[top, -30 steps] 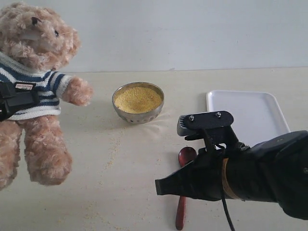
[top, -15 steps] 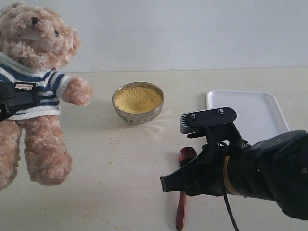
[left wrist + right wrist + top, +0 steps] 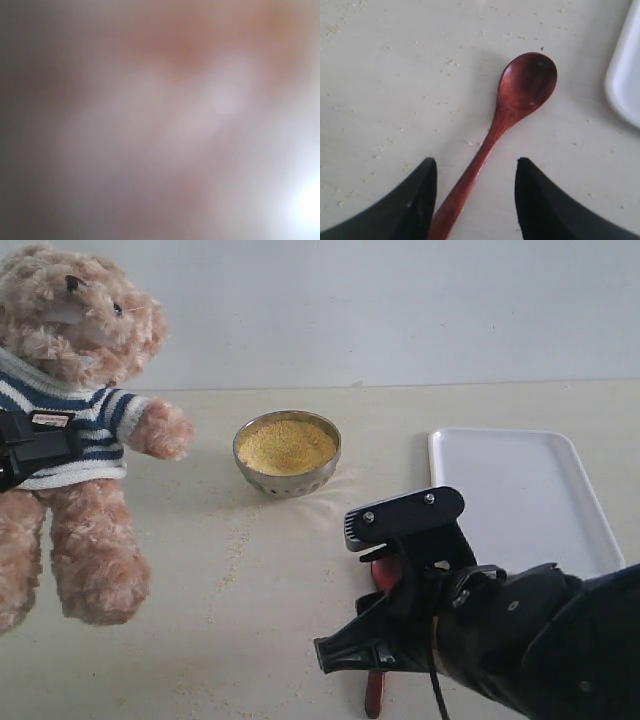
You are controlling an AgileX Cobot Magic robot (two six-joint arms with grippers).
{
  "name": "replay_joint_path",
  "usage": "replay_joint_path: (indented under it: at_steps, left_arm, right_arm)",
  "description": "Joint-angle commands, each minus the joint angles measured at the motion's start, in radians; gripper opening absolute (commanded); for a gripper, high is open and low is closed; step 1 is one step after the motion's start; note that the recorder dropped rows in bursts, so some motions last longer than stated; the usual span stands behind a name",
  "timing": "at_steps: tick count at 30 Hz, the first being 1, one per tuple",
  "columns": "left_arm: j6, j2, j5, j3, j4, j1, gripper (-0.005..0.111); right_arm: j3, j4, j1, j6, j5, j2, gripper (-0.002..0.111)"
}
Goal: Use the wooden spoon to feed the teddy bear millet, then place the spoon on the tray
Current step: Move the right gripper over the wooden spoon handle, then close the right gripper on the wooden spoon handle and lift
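The right end effector (image 3: 475,165) is released. Its two black fingers (image 3: 417,200) stand wide apart on either side of the wooden spoon's (image 3: 525,82) thin handle, and neither finger visibly touches it. The spoon lies flat on the pale surface (image 3: 250,580) with its empty oval bowl pointing away from the end effector. Its bowl end lies near a rounded corner of the white tray (image 3: 520,490) but clear of it. Stray grains (image 3: 235,540) speckle the surface around the spoon.

Farther off, the millet (image 3: 287,445) is heaped in a steel bowl (image 3: 290,478), between the tray and the teddy bear (image 3: 85,370). The bear stands upright at the left of the exterior view. The left end effector (image 3: 35,445) sits against the bear's striped shirt. Its wrist view is only a blur, so I cannot tell whether it is clenched or released.
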Motion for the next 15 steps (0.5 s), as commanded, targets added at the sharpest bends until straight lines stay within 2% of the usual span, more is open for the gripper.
replay_joint_path:
  at_steps: [1,4,6,11,14,15]
  left_arm:
    - [0.006,-0.003,0.013,-0.003,-0.020,-0.002,0.005]
    - [0.006,-0.003,0.013,-0.003,-0.020,-0.002,0.005]
    - [0.010,-0.003,0.013,-0.003,-0.020,-0.002,0.005]
    - [0.044,-0.003,0.014,-0.003,-0.020,-0.002,0.005]
    - [0.044,-0.003,0.014,-0.003,-0.020,-0.002,0.005]
    - [0.044,-0.003,0.014,-0.003,-0.020,-0.002,0.005]
  right_arm:
    - [-0.001,0.087,0.049,0.034,0.038,0.004,0.049]
    - [-0.001,0.105,0.090,0.034,0.053,0.006,0.049]
    - [-0.004,0.085,0.118,0.034,0.221,0.039,0.049]
    - [-0.004,0.084,0.137,0.034,0.142,0.074,0.049]
    - [-0.014,0.103,0.199,0.034,0.257,0.074,0.049]
    - [-0.014,0.112,0.199,0.034,0.246,0.074,0.049]
